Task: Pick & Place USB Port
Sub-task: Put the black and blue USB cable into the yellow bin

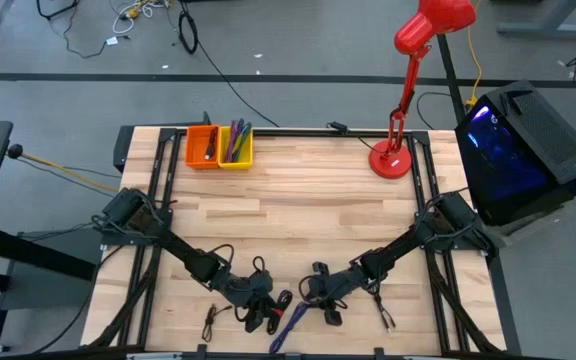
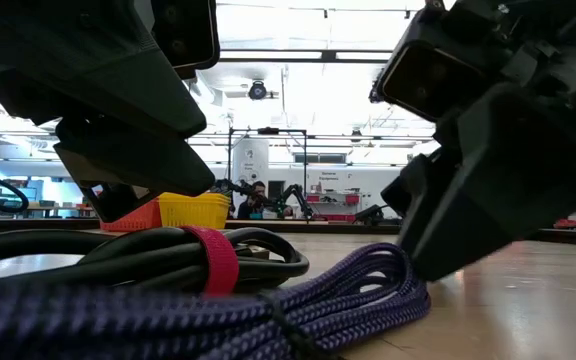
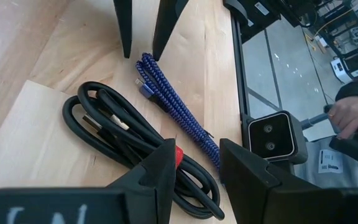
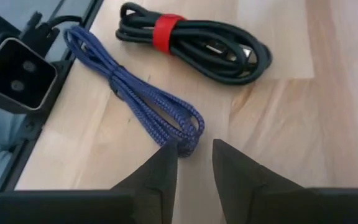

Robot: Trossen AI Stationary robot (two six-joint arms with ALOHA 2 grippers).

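A blue braided cable point(image 4: 135, 99), coiled into a long bundle, lies on the wooden table near its near edge; it also shows in the left wrist view point(image 3: 173, 106) and the high view point(image 1: 290, 322). Beside it lies a black cable bundle point(image 3: 123, 137) tied with a red strap point(image 4: 165, 31). My right gripper point(image 4: 194, 155) is open, low at the blue bundle's looped end. My left gripper point(image 3: 201, 165) is open, just above the black bundle near its red strap point(image 3: 178, 155). My right gripper has one fingertip point(image 4: 166, 158) right at the blue bundle's looped end point(image 4: 186, 138), coming slanting down from the table's right. Whether it touches the cable, I cannot tell. The bundle lies flat on the table.
Orange and yellow bins point(image 1: 220, 148) with pens stand at the far left, and a red desk lamp point(image 1: 392, 158) at the far right. Two small cables point(image 1: 211, 320) point(image 1: 383, 315) lie near the near edge. The low camera point(image 3: 269, 134) sits at that edge. A person's hand point(image 3: 347, 118) shows beyond the table.
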